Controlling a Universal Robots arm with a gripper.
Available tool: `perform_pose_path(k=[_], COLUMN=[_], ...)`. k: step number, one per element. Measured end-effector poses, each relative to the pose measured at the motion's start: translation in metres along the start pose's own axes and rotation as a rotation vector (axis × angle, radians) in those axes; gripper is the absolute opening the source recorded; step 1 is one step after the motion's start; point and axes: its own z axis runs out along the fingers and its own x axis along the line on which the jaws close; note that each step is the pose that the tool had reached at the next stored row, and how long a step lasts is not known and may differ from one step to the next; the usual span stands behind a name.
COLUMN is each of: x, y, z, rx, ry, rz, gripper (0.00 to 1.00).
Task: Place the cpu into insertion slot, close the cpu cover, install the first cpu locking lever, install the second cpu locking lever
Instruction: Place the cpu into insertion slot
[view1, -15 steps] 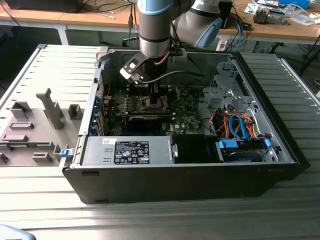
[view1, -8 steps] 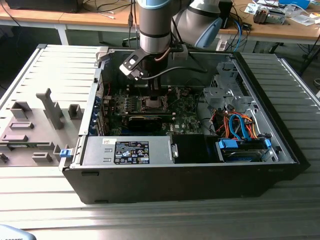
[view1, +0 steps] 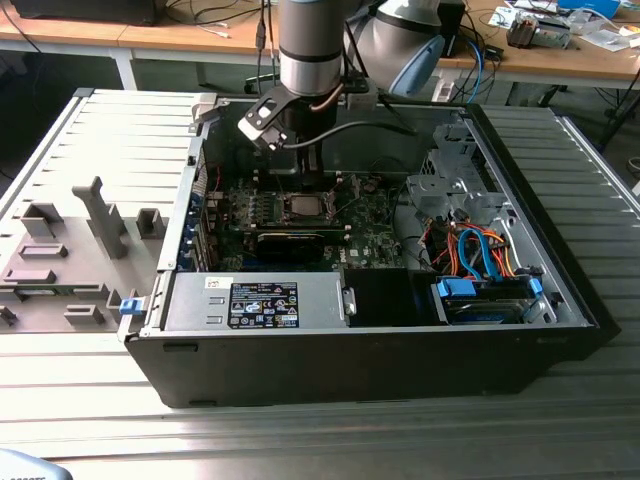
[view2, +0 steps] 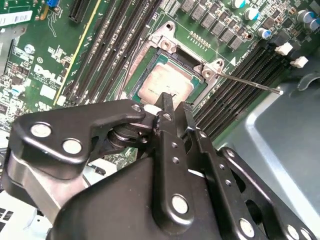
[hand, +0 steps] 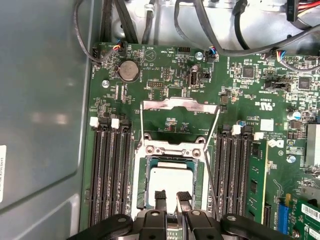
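On the exterior view's left I see a grey fixture tray (view1: 120, 140) with holders on it, lying beside an open black computer case (view1: 350, 350). My arm reaches down into the middle of the case, and the gripper (view1: 303, 180) hangs just above the green motherboard (view1: 375, 240). On the exterior view's right, orange and blue cables (view1: 480, 255) are bundled by the drive bay.

In the first wrist view, long black memory slots (hand: 107, 170) run along both sides of the insertion slot (hand: 138, 180). The cpu (hand: 171, 180) lies flat inside it, silvery top up and a thin green border showing all round. The gripper (hand: 171, 197) is nearly shut: its fingertips (hand: 160, 197) are parted by a narrow gap with nothing between them, and they hover over the edge of the chip.

Beyond the socket the cpu cover (hand: 180, 104) looks swung open. I see its silvery far edge and thin sides, with bare board showing through the window. In the second wrist view a thin lever rod (view2: 250, 82) sticks out from one corner of the socket, unlatched.

My reading is that the placing is done and closing the cover is the step in hand. That calls for a gentle, even push on the frame's free edge — the chip must not be nudged, and both levers must stay clear of the plate.
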Motion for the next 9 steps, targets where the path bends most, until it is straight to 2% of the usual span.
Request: perform_pose_path(k=[1, 3, 7, 9], x=[0.0, 0.0, -0.0001, 0.0], y=[0.0, 0.0, 0.0, 0.0001], z=[-0.0003, -0.0005, -0.0017, -0.0044], rx=[0.0002, 0.0002, 0.0004, 0.0003], ry=[-0.0002, -0.0003, -0.0005, -0.0003], rz=[0.0, 0.0, 0.0, 0.0], gripper=[0.22, 0.11, 0.11, 0.11])
